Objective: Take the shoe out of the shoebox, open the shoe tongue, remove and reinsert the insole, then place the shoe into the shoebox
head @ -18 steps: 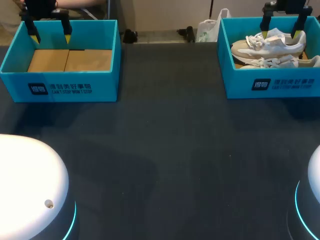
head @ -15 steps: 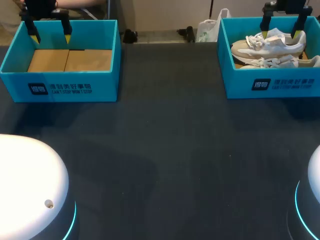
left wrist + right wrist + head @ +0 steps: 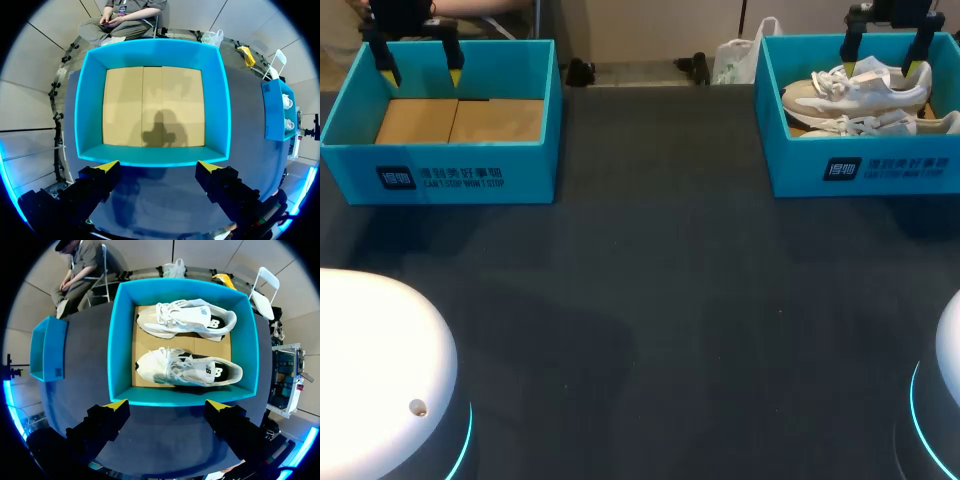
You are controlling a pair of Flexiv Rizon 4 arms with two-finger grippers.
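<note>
Lying on cardboard in the teal shoebox: white laced shoes. Left gripper, right gripper: released. Table: dark, matte.

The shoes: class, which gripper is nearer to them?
Right. The right gripper hovers over the shoes in their shoebox; the left gripper hangs over the other, empty box.
</note>
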